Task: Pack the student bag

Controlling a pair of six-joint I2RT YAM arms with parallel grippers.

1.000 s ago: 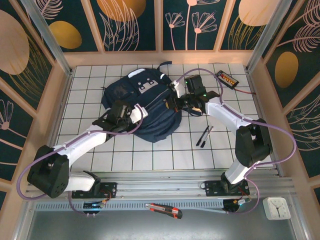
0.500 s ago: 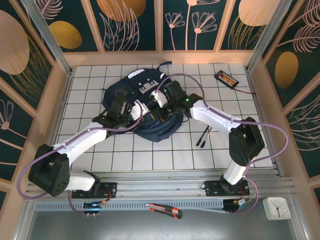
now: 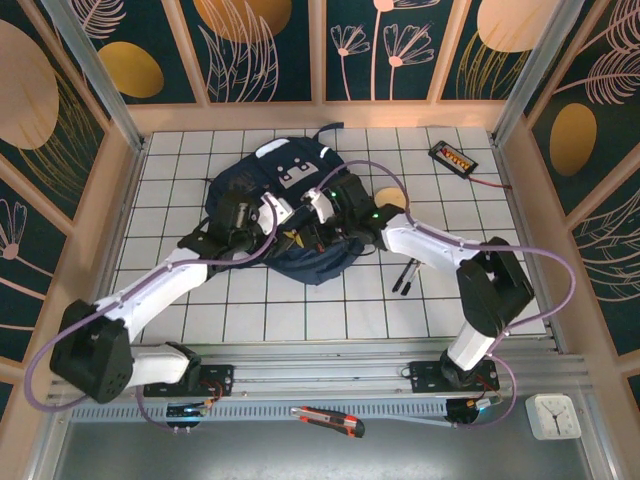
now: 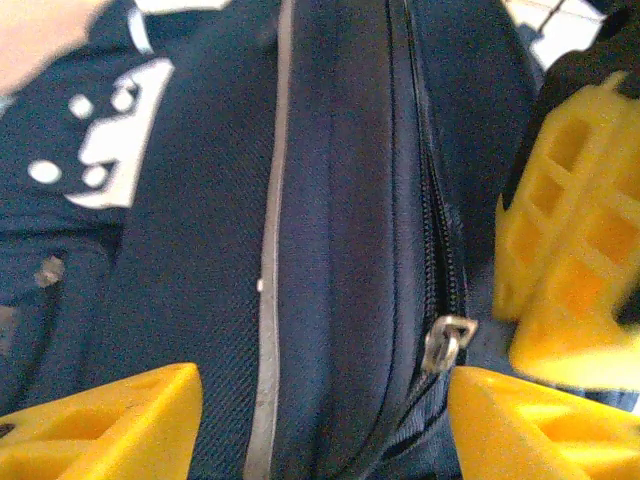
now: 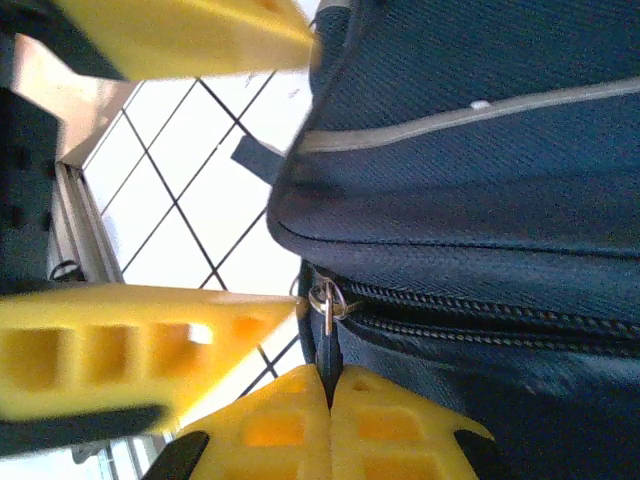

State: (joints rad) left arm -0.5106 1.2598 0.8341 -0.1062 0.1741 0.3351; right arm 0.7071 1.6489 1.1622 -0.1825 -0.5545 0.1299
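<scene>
My right pincer (image 5: 330, 378) pinches the black zip tab (image 5: 325, 345) of the large navy fabric backpack (image 5: 480, 180) — my left pincer (image 4: 325, 390) gapes wide.

Navy student bag (image 3: 310, 262), white patches (image 4: 120, 150), yellow gripper fingers (image 4: 110, 420), white gridded table (image 3: 300, 320)

No legible text anywhere.

- Student bag (image 3: 240, 188): white patches (image 3: 296, 166), upper centre of the top view, carry only dark dots. Same in the left wrist view, upper left: no letters, no brand.
- Black device (image 3: 453, 157), upper right: orange strip with tiny marks, too small to read.
- Clock (image 3: 553, 415), lower right corner: dial visible, numerals not readable.
- Tool (image 3: 328, 421), bottom centre: red and black, with no lettering that can be made out.
- Right wrist view: no writing on the fabric or zip.
</scene>
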